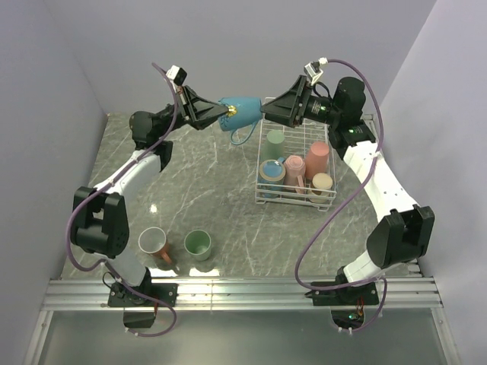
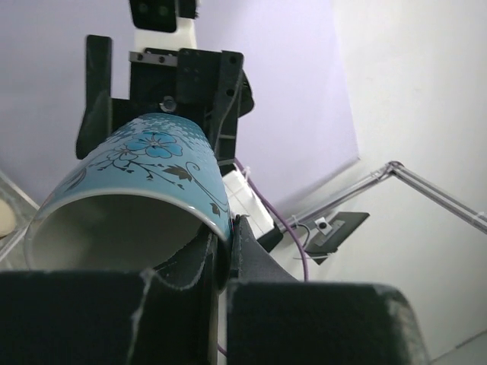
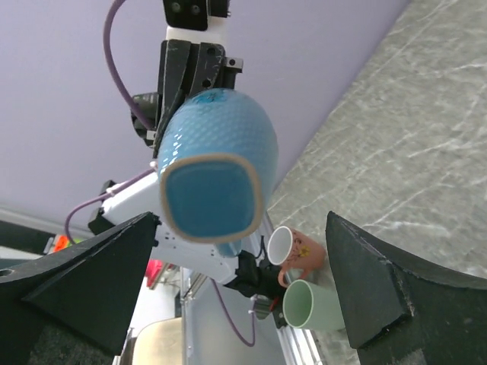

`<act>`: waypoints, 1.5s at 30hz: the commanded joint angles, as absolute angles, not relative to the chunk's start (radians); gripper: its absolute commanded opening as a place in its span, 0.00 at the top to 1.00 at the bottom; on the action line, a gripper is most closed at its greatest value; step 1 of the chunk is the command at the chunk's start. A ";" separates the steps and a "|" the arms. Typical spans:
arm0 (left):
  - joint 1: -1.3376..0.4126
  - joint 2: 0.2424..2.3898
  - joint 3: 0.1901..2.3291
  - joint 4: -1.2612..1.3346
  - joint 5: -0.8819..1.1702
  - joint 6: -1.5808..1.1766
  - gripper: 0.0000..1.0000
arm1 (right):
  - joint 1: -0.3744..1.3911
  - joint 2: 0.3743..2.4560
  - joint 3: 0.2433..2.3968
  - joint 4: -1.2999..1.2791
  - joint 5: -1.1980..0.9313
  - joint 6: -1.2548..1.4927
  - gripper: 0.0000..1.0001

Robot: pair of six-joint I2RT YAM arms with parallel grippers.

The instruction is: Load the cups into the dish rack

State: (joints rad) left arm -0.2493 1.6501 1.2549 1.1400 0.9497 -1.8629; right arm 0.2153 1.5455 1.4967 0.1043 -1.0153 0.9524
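A blue cup (image 1: 240, 114) with a flower pattern hangs in the air beside the back left corner of the dish rack (image 1: 262, 199). My left gripper (image 1: 226, 114) is shut on its rim, one finger inside the mouth and one outside (image 2: 255, 255). My right gripper (image 1: 268, 109) stands open right in front of the cup's base (image 3: 213, 179), its fingers (image 3: 380, 289) wide on either side and not touching it. The rack holds several cups, among them a green one (image 1: 275, 141) and a pink one (image 1: 316, 156). On the table near my left base stand a salmon cup (image 1: 152, 242) and a green cup (image 1: 198, 243).
Purple walls close in the table on the left, back and right. A metal rail (image 1: 243, 293) runs along the near edge by both arm bases. The rack sits at the right, under my right arm.
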 commanded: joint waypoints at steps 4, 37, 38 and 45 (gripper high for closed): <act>-0.288 1.673 1.292 1.333 0.919 -1.941 1.00 | 0.253 1.557 1.545 0.164 -1.048 0.964 0.00; -0.250 1.503 1.209 0.490 0.830 -1.327 0.38 | 0.178 1.580 1.683 -0.142 -0.945 0.765 1.00; -0.241 1.482 1.216 0.334 0.816 -1.225 0.38 | 0.141 1.588 1.687 -0.153 -0.930 0.753 1.00; -0.235 1.444 1.327 -0.200 0.600 -0.860 0.38 | 0.061 1.710 1.934 -0.527 -0.642 0.507 1.00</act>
State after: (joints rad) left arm -0.2325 1.4849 1.2739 0.1024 0.7200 -1.1038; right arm 0.0738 1.6825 1.8069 -0.3904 -0.8032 0.6437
